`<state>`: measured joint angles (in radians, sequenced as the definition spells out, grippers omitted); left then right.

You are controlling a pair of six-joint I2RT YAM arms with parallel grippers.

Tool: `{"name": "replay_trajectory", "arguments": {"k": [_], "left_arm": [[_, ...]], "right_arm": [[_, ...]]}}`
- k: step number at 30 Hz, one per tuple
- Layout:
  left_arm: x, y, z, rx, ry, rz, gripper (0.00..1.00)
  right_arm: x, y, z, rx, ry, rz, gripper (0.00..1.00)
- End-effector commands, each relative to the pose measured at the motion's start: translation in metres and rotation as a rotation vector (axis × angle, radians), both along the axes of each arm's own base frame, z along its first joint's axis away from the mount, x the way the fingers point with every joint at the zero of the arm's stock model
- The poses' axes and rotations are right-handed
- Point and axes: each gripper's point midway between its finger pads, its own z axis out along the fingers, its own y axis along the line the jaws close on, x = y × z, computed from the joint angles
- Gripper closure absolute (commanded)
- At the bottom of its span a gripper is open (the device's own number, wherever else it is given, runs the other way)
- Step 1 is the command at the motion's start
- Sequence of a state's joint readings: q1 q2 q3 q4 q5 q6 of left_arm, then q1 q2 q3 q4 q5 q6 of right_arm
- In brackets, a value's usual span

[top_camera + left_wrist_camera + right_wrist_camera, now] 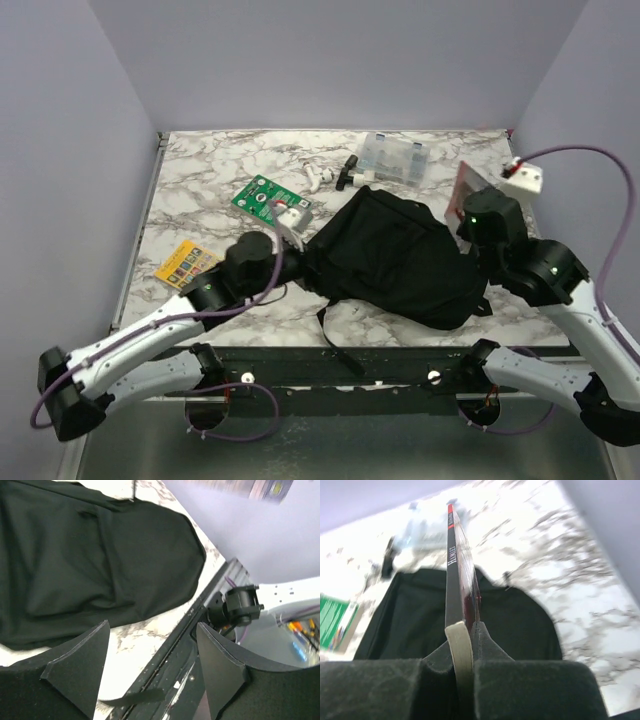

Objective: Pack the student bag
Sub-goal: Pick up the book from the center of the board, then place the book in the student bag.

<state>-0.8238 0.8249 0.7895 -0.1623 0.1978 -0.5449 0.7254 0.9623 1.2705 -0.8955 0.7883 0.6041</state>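
The black student bag [395, 258] lies flat in the middle of the marble table; it also fills the left wrist view [90, 555] and the right wrist view [420, 610]. My right gripper [468, 205] is shut on a thin red-covered book [457, 570], held on edge above the bag's right end; the book shows as a reddish slab [466, 190] in the top view. My left gripper [150, 665] is open and empty, over the table's near edge by the bag's left side, its fingers [80, 665] apart. A loose bag strap [335, 345] hangs over the front edge.
A green printed card [266, 198], a yellow card [187, 263], white earbuds [318, 179], a small black piece [347, 172] and a clear compartment box [396, 157] lie on the far and left part of the table.
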Motion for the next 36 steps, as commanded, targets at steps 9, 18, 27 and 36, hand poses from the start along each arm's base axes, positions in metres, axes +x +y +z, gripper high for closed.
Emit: {"name": "replay_trajectory", "arguments": {"k": [9,18,27,36], "left_arm": [[-0.027,-0.197,-0.027,0.134,-0.409,-0.208,0.23],[-0.023,-0.289,-0.072,0.192,-0.422,-0.286,0.16],[0.003,-0.31,-0.118,0.343,-0.328,-0.179,0.08],[0.021,-0.301,-0.148,0.455,-0.25,-0.134,0.22]], "right_arm": [[-0.072,-0.13,0.085,0.03,-0.321,-0.395,1.0],[-0.093,-0.142,0.102,0.121,-0.378,-0.346,1.0],[-0.091,-0.131,0.091,0.179,-0.369,-0.296,1.0],[-0.083,-0.113,0.09,0.236,-0.353,-0.244,1.0]]}}
